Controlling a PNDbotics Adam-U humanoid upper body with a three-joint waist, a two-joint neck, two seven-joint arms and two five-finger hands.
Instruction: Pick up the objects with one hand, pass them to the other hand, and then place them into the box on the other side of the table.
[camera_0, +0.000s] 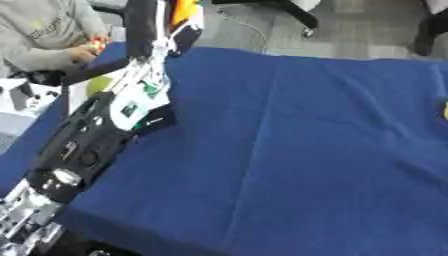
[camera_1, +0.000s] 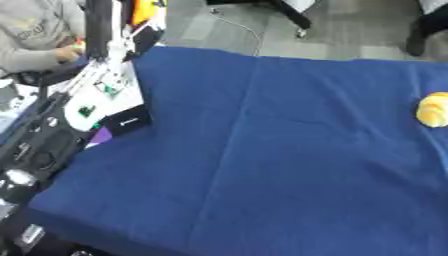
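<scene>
My left arm (camera_0: 83, 145) comes in from 7 o'clock and reaches up toward 11 o'clock, along the left edge of the table. My left hand (camera_0: 179, 27) is at the far end, up near the top of the view. Something orange (camera_0: 182, 11) shows right at it, but I cannot tell if my fingers are apart or closed around it. My right hand does not show at all.

The table has a blue cloth (camera_0: 297, 150) on it. The cloth has soft folds that run from the far side to the near side. Most of the cloth is bare, from the middle out to 3 o'clock and down to 6 o'clock, so that is a big open space. The near edge of the table runs along the bottom, and the left edge drops off under my arm.

One task thing, a round yellow object (camera_1: 433, 110), sits on the cloth at 3 o'clock, right at the edge of the right eye view. It is well apart from my arm.

A large open box (camera_1: 127, 120) with black sides and a white inside lies near the left edge of the table at 9 o'clock, under my arm.

Past the far edge of the table is a gray floor (camera_0: 367, 30) with a cable on it.
</scene>
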